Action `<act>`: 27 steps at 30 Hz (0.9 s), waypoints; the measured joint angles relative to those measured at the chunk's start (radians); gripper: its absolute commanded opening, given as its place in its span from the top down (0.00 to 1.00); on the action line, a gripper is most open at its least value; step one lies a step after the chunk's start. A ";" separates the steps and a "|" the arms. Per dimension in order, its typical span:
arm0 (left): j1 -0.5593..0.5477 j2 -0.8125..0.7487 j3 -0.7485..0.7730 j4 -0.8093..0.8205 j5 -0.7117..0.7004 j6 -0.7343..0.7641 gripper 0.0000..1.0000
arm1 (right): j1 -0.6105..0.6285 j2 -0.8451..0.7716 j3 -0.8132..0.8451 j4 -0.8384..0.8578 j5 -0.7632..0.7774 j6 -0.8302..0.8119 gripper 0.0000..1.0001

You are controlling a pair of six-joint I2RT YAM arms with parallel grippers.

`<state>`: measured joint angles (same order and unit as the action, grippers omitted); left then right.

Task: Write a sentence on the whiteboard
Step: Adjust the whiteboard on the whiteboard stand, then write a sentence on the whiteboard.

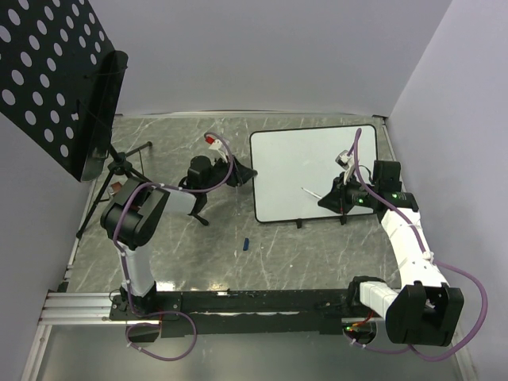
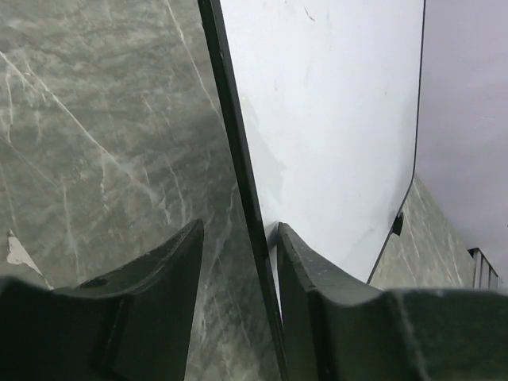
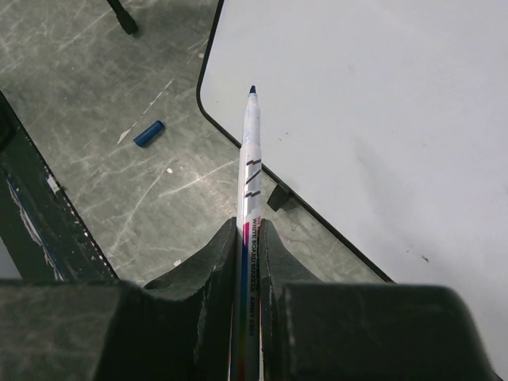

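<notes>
The glossy white rectangular whiteboard with a thin black rim [image 1: 305,159] lies flat toward the far right corner of the grey marbled counter [image 1: 182,254], with no sentence on it yet. The left claw [image 2: 238,258] stands parted astride the board's left rim, not clamping it, so the board could skid or rock once the tip presses. The right claw [image 3: 249,230] is pinched tight on a slim white marker [image 3: 251,151], its bare tip over the board's near left corner. If the marker twists in that grip, the strokes would smear.

marker [image 3: 251,151], barrel printed "WHITE BOARD MARKER"
</notes>
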<state>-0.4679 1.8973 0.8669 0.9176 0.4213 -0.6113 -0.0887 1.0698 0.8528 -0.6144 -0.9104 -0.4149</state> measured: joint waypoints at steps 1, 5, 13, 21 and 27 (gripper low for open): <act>0.000 0.000 0.004 -0.001 -0.003 0.003 0.46 | 0.000 0.000 0.000 0.000 0.000 0.000 1.00; 0.000 0.000 0.006 -0.003 -0.016 0.010 0.34 | 0.000 0.000 0.000 0.000 0.000 -0.002 1.00; 0.000 -0.016 0.006 -0.011 -0.015 0.016 0.18 | 0.000 0.000 0.000 0.000 0.000 -0.002 1.00; 0.008 -0.114 0.006 -0.055 -0.001 0.002 0.05 | 0.000 0.000 0.000 0.000 0.001 -0.002 1.00; 0.029 -0.236 0.006 -0.169 -0.021 -0.001 0.03 | 0.000 -0.004 0.000 0.000 0.008 -0.002 1.00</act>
<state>-0.4393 1.6611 0.8730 0.7486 0.4004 -0.6125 -0.0887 1.0660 0.8528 -0.6140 -0.9020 -0.4171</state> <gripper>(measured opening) 0.980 0.186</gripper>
